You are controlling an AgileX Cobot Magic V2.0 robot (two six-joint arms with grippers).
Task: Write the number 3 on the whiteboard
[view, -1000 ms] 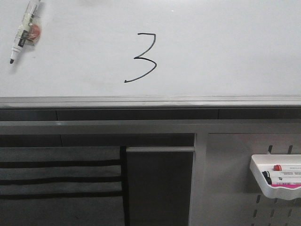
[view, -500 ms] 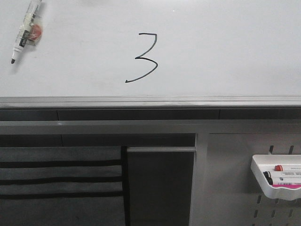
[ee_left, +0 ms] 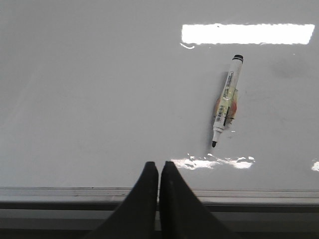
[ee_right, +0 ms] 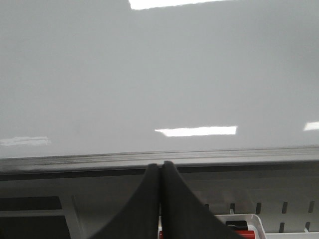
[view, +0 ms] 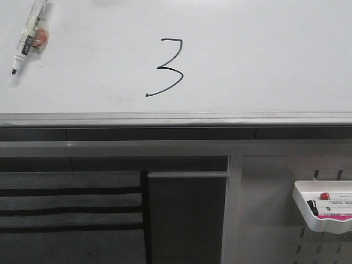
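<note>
A thin black number 3 (view: 166, 67) is drawn on the whiteboard (view: 264, 55), left of its middle. An uncapped white marker (view: 28, 37) lies on the board at the far left, tip toward the rail; it also shows in the left wrist view (ee_left: 225, 99). My left gripper (ee_left: 159, 165) is shut and empty, its tips over the board's lower edge, left of the marker tip. My right gripper (ee_right: 160, 165) is shut and empty, its tips over the board's rail. Neither gripper shows in the front view.
The board's grey metal edge rail (view: 176, 119) runs across the view. Below it stands a grey perforated panel with a white tray (view: 324, 213) that holds markers at the right. A dark panel (view: 187, 214) and striped grey slats (view: 71, 209) lie below left.
</note>
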